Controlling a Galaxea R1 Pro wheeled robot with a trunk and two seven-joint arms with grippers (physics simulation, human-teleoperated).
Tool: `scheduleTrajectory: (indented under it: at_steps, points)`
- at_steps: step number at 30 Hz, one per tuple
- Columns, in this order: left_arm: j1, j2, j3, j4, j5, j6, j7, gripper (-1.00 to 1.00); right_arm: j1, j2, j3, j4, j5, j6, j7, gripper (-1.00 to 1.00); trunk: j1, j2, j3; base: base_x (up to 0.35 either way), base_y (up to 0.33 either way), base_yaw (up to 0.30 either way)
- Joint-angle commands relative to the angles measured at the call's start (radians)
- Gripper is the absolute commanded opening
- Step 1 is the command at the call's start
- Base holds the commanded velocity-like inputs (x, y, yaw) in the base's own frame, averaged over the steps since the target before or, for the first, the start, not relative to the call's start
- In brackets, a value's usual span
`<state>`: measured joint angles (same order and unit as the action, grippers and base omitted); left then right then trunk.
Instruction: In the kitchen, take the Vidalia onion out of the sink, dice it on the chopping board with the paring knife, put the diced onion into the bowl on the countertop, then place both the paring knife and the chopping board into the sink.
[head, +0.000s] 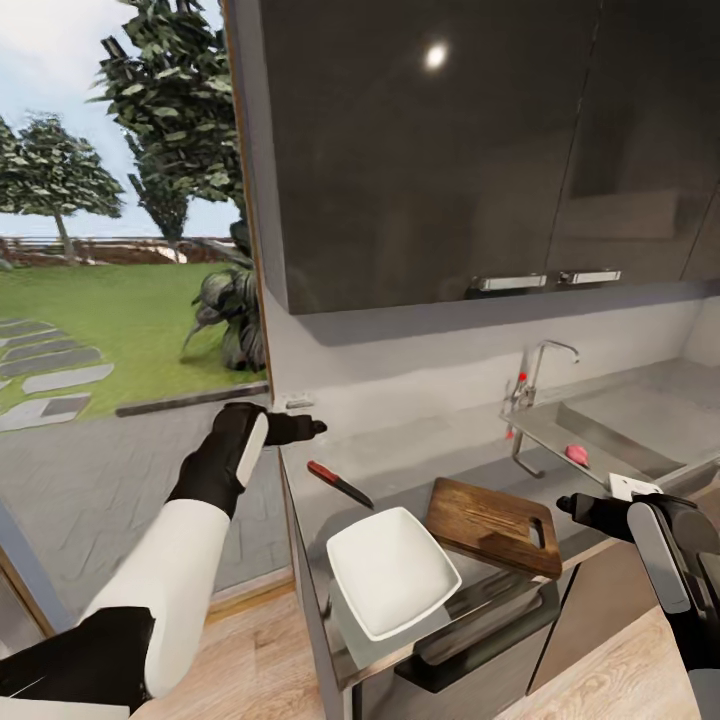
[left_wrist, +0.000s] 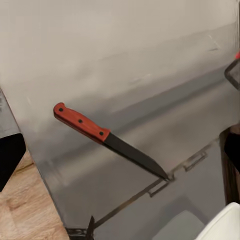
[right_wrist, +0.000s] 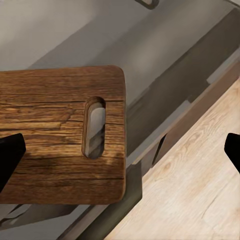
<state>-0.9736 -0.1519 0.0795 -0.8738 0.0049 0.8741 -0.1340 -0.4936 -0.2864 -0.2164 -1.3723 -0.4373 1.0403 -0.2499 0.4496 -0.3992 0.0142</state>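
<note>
Head view: on the smooth grey bench (head: 400, 470), white square bowl (head: 391, 570) between slim orange-handled paring knife (head: 339, 484) and brown wooden chopping board (head: 494, 526), pink onion (head: 577, 454) in the grey steel sink (head: 600, 432). Left wrist view: left gripper (left_wrist: 120, 155) spread open over the knife (left_wrist: 111, 140), apart from it. Right wrist view: right gripper (right_wrist: 120, 155) open above the board's slotted end (right_wrist: 62, 135), holding nothing.

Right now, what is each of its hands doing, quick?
Left hand: open, holding nothing, above the paring knife.
Right hand: open, holding nothing, beside the chopping board.
</note>
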Motion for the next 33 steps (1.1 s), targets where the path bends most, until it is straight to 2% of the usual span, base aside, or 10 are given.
scheduleTrajectory:
  at_steps: [1,6,8,10,15,16,21,24,27,33]
  points:
    - [0.004,-0.001,-0.004,-0.01,0.0,0.002,-0.003,1.0,0.0,0.0,0.0,-0.001,-0.011,0.003,-0.009,1.0,0.0,-0.001,-0.001,0.0,0.002,-0.004]
    - [0.036,-0.001,-0.062,-0.062,0.0,-0.023,-0.005,1.0,0.0,0.0,0.0,-0.001,-0.011,0.003,-0.009,1.0,0.0,-0.001,-0.001,0.0,0.001,-0.001]
    - [0.054,-0.001,-0.073,-0.084,0.0,-0.027,-0.009,1.0,0.0,0.0,0.0,-0.001,-0.011,0.003,-0.009,1.0,0.0,-0.001,-0.001,0.0,0.0,0.0]
    - [0.088,0.0,-0.083,-0.137,0.0,-0.031,-0.024,1.0,0.0,0.0,0.0,-0.001,-0.011,0.003,-0.009,1.0,0.0,-0.001,-0.001,0.0,0.0,0.0]
    - [0.236,0.01,-0.094,-0.373,0.001,-0.027,-0.15,1.0,0.0,0.0,0.0,-0.001,-0.011,0.003,-0.009,1.0,0.0,-0.001,-0.001,0.0,0.0,0.0]
    - [0.246,0.012,-0.096,-0.391,0.001,-0.019,-0.161,1.0,0.0,0.0,0.0,-0.001,-0.011,0.003,-0.009,1.0,0.0,-0.001,-0.001,0.0,0.0,0.0]
    - [0.259,0.015,-0.121,-0.427,0.001,0.051,-0.175,1.0,0.0,0.0,0.001,-0.001,-0.011,0.003,-0.009,1.0,0.0,-0.001,-0.001,0.0,0.0,0.0]
    - [0.262,0.035,-0.131,-0.469,0.001,0.111,-0.179,1.0,0.0,0.0,0.001,-0.001,-0.011,0.003,-0.009,1.0,0.0,-0.001,-0.001,0.0,0.002,-0.003]
    - [0.264,0.049,-0.136,-0.486,0.001,0.131,-0.182,1.0,0.0,0.0,0.002,-0.001,-0.011,0.004,-0.009,1.0,0.0,-0.001,-0.001,0.0,0.129,-0.119]
    - [0.265,0.052,-0.137,-0.487,0.001,0.135,-0.182,1.0,0.0,0.0,0.003,-0.001,-0.011,0.004,-0.009,1.0,0.0,-0.001,-0.001,0.0,0.293,-0.172]
